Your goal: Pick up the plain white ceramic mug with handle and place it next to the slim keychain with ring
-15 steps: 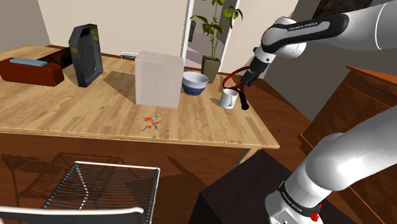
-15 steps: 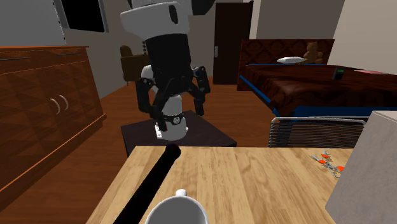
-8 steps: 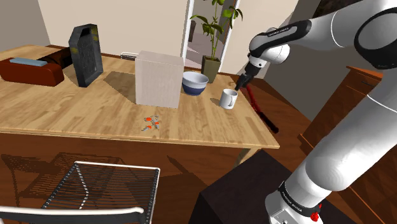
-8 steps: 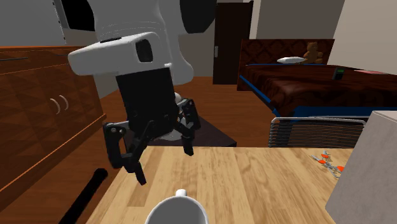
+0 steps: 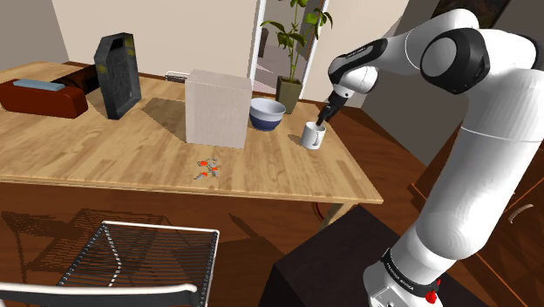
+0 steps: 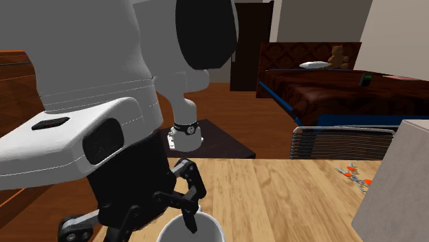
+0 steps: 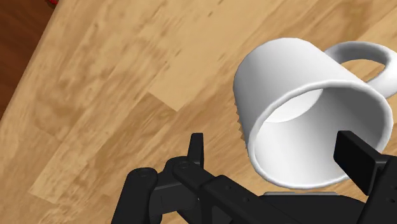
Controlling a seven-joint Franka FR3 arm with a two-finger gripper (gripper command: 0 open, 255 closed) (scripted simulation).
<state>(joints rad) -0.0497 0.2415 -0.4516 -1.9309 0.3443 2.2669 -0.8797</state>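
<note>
Gripper (image 5: 323,119), fingers spread, poised over the white mug (image 5: 313,134) by the table's (image 5: 288,179) right edge in the shoulder view, apparently aligned to pinch its wall; keychain (image 5: 207,169) lies well apart, nearer and left.

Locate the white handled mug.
In the shoulder view, the white mug stands near the wooden table's right edge, right of the blue bowl, under the black gripper.

Arm (image 5: 488,131) showing glossy white: thick rounded links, dark joint discs sitting between them. Dark ring with pale lettering and small red tab showing on base link just above stand (image 5: 327,272). Gripper (image 5: 324,114) showing all black: boxy body, thin linkage bars, two flat fingers.
</note>
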